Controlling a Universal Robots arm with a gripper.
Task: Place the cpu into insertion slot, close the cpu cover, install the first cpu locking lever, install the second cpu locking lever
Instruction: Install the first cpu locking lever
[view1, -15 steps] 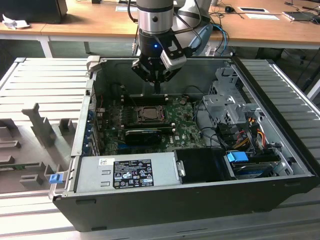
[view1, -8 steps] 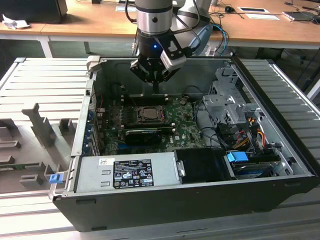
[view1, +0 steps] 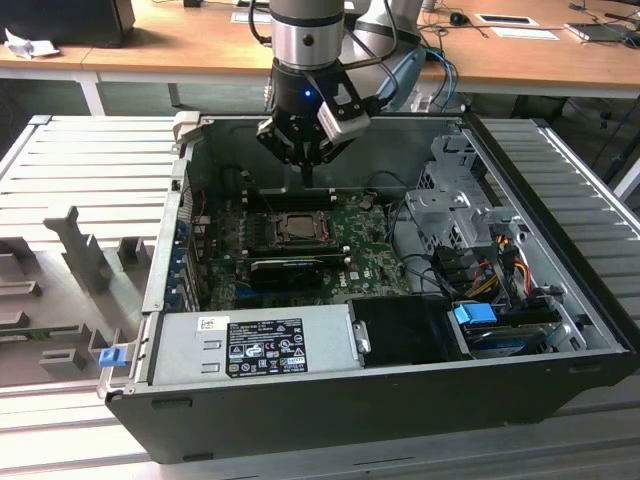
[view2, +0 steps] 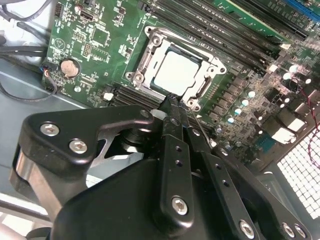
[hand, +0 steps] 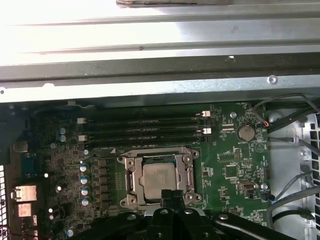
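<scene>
We take this for a robotics lab or electronics workshop. An open desktop computer case lies on a ribbed metal workbench, with its green motherboard bared. Grey fixture blocks stand on the bench at the exterior view's left. A robot arm with a gripper hangs over the case. Behind the bench we see wooden desks carrying papers, a mouse and cables, as in a shared work room.

The arm is a silver-grey cylinder with a black collar and a blue light; the hand is matte black linkage (silver screws stud its plates); a pale box flanks it.
</scene>
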